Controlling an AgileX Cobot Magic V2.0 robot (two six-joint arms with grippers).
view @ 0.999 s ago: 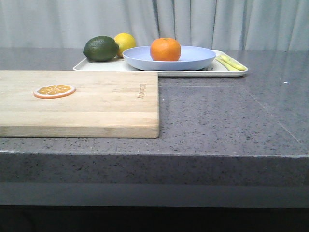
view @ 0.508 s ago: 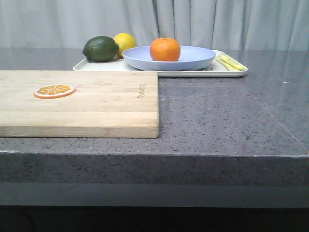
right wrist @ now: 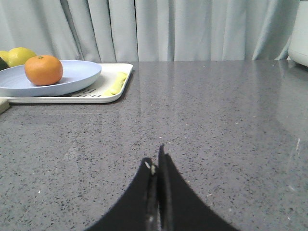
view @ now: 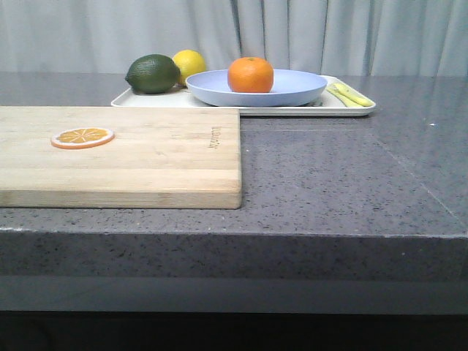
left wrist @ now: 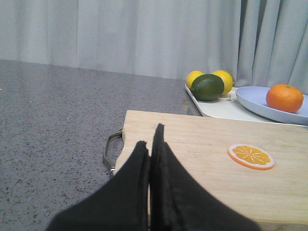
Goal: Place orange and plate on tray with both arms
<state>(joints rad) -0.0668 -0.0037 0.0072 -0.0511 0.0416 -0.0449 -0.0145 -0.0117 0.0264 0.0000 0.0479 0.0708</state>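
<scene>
Orange, round and likely slippery, sits in your stiff plate upper centre on the tray; left gripper and right gripper are clenched, empty.

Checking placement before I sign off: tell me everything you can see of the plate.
The plate is large, round, shallow, pale lavender-blue, matte and plain. It lies flat on the cream tray, its near rim just inside the tray's front edge. The orange sits inside it, left of centre. Neither gripper touches it.

Left fingers pressed together over cutting board; orange on plate.
</scene>
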